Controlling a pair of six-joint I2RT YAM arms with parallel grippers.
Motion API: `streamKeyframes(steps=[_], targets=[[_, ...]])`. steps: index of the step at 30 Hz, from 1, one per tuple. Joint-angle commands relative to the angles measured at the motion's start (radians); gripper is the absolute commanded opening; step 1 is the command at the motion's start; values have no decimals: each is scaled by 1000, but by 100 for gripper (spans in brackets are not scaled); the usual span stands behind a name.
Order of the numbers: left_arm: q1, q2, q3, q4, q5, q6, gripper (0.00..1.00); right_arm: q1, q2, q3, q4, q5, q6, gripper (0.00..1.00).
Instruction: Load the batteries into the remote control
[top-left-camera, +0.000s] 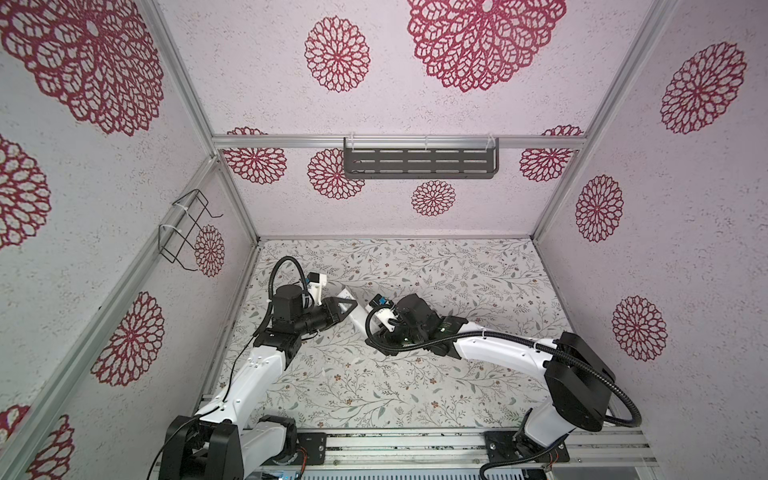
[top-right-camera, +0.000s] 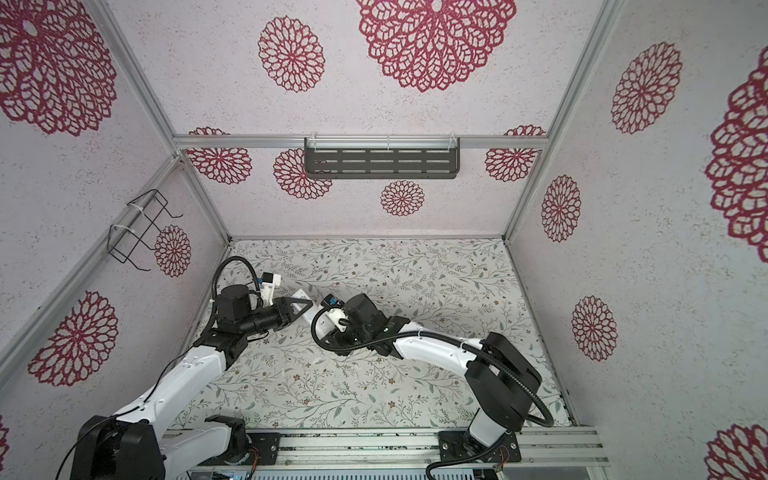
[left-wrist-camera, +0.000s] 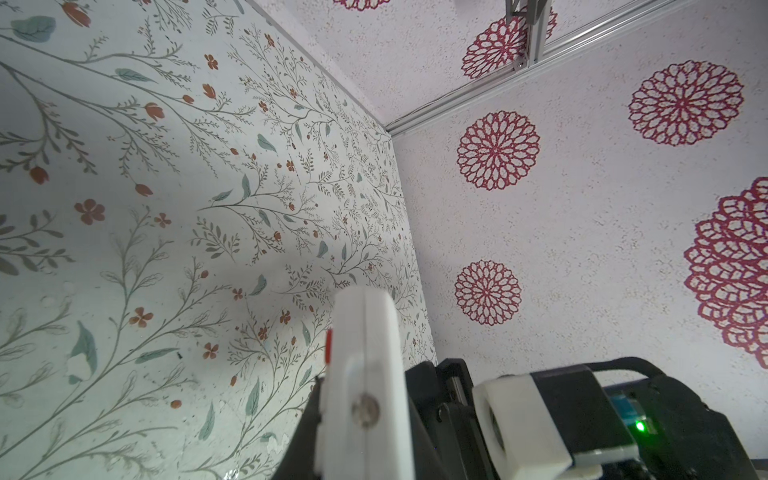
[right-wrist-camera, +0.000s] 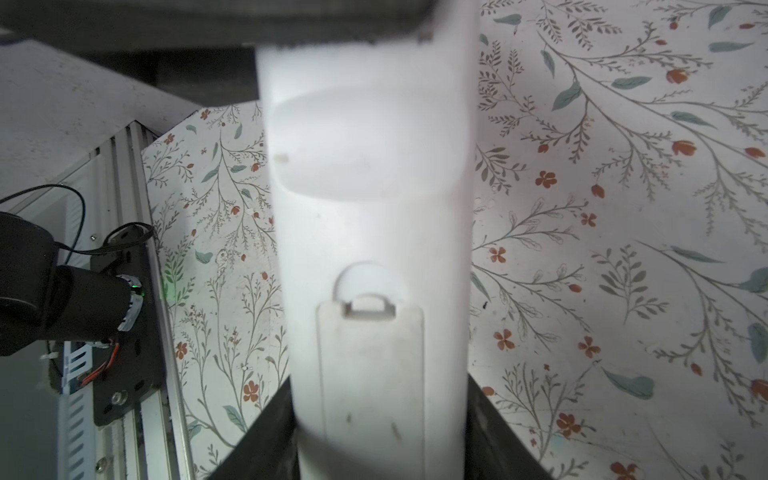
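The remote control (top-left-camera: 355, 323) (top-right-camera: 300, 296), a slim white bar, hangs above the floral table between both arms. My left gripper (top-left-camera: 346, 308) (top-right-camera: 302, 307) is shut on one end of it. In the left wrist view the remote control (left-wrist-camera: 361, 328) shows edge-on, with a red button on its front, between my left gripper's (left-wrist-camera: 365, 399) dark fingers. In the right wrist view its back (right-wrist-camera: 370, 187) faces the camera, with the battery cover (right-wrist-camera: 370, 365) closed. My right gripper (right-wrist-camera: 379, 380) presses a dark finger (right-wrist-camera: 270, 419) against each long side. The batteries are out of view.
A grey slotted shelf (top-left-camera: 419, 163) hangs on the back wall. A black wire rack (top-left-camera: 183, 232) is fixed to the left wall. An aluminium rail (top-left-camera: 415, 446) carrying both arm bases runs along the front edge of the floral table (top-left-camera: 415, 382).
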Motion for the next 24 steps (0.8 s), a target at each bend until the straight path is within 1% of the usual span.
streamKeyframes(steps=[1,3,5,7,10,12,13,14,16,18,20,24], targets=[[-5,-10,22,50,31,-13,2,-3,-15,28,14,-10,6,47],[-6,-8,19,76,41,-24,6,-2,-16,27,19,-20,9,43],[-6,-6,12,128,67,-50,12,-6,-23,16,42,-42,23,41],[-5,-10,8,181,81,-75,25,-14,-34,-3,84,-75,45,39],[-5,-32,3,234,81,-88,56,-40,-56,-31,158,-155,110,37],[-5,-47,-9,262,60,-79,83,-67,-82,-66,233,-225,175,37],[-2,-52,-19,291,49,-86,99,-82,-93,-83,279,-263,208,37],[1,-59,-36,341,42,-102,98,-101,-103,-111,343,-311,261,37],[3,-61,-72,470,37,-144,97,-136,-128,-164,479,-391,360,37],[1,-47,-106,598,43,-179,97,-163,-151,-210,607,-439,459,37],[-4,-12,-128,744,80,-221,97,-178,-171,-239,689,-465,527,36],[-37,91,-135,967,137,-294,97,-181,-189,-272,794,-469,634,37]])
